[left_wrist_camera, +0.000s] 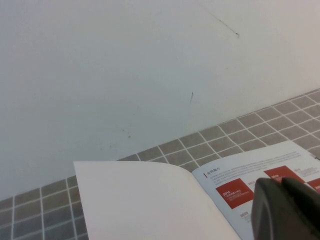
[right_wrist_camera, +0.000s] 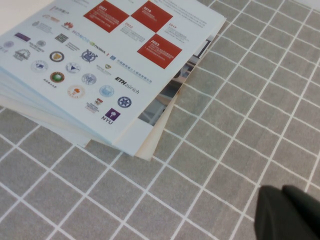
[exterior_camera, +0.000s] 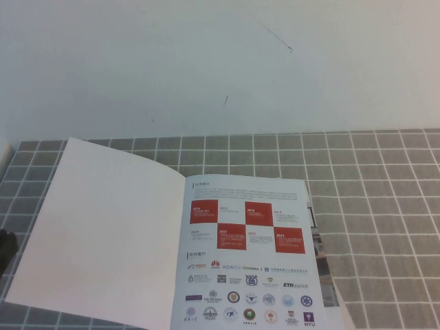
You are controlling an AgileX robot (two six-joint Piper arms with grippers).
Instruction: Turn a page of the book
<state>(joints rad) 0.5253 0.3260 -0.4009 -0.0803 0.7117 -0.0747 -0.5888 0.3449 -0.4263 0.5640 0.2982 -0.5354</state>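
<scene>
right claw (right_wrist_camera: 285,212) shut over grid cloth (right_wrist_camera: 225,150), beside book (right_wrist_camera: 107,60).

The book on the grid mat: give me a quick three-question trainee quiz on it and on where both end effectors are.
1. True or false: the page lies white face up on the left half of the open book.
2. The right end effector is: A) pinching the page; B) shut, over the grid mat, clear of the book; C) resting on the logos.
3. The left end effector faces the open book. What colour are the filled squares on the inner page ahead of it?
Key: 1 true; 2 B; 3 red.
</scene>
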